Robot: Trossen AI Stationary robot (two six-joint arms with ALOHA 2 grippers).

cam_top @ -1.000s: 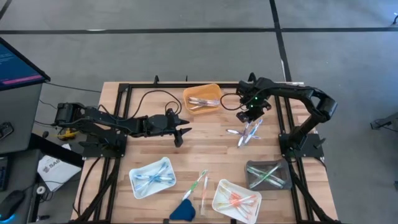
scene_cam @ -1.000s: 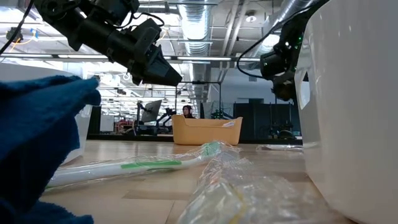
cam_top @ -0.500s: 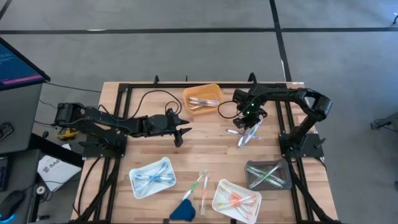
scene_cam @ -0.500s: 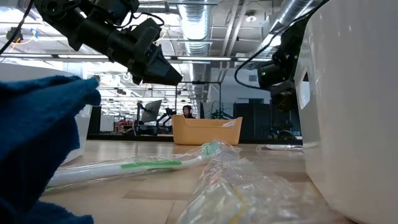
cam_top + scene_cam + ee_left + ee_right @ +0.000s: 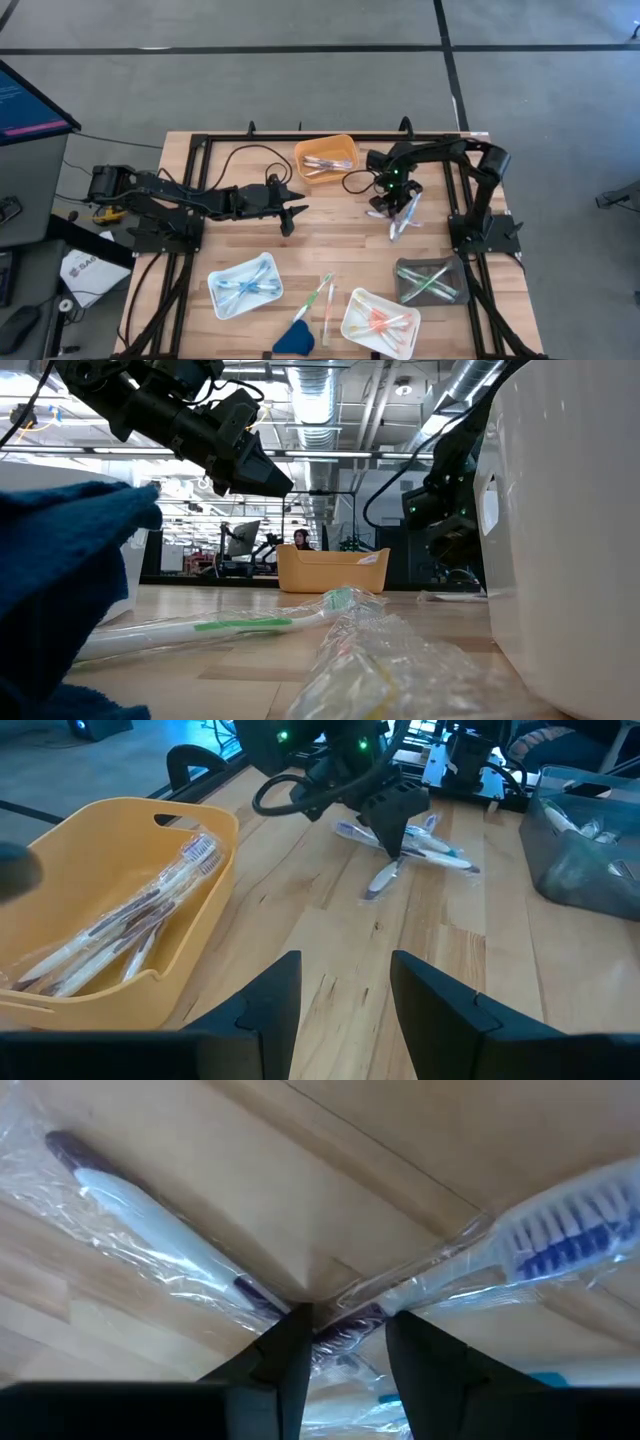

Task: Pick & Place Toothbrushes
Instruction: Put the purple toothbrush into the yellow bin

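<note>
So your right gripper straddled plastic-wrapped purple-handled toothbrushes, jaws parted, ungripped; next needs closing. Left gripper idled, jaws parted.

Table: one bin with toothbrushes at far centre; loose toothbrushes right of it; three trays along the near edge; two toothbrushes between the near trays.

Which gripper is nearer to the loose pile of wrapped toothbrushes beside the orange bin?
The right. The right gripper is down on the pile of wrapped toothbrushes, its fingers open astride one wrapped brush. The left gripper hangs above bare wood near the table's middle, well to the pile's left, open.
</note>
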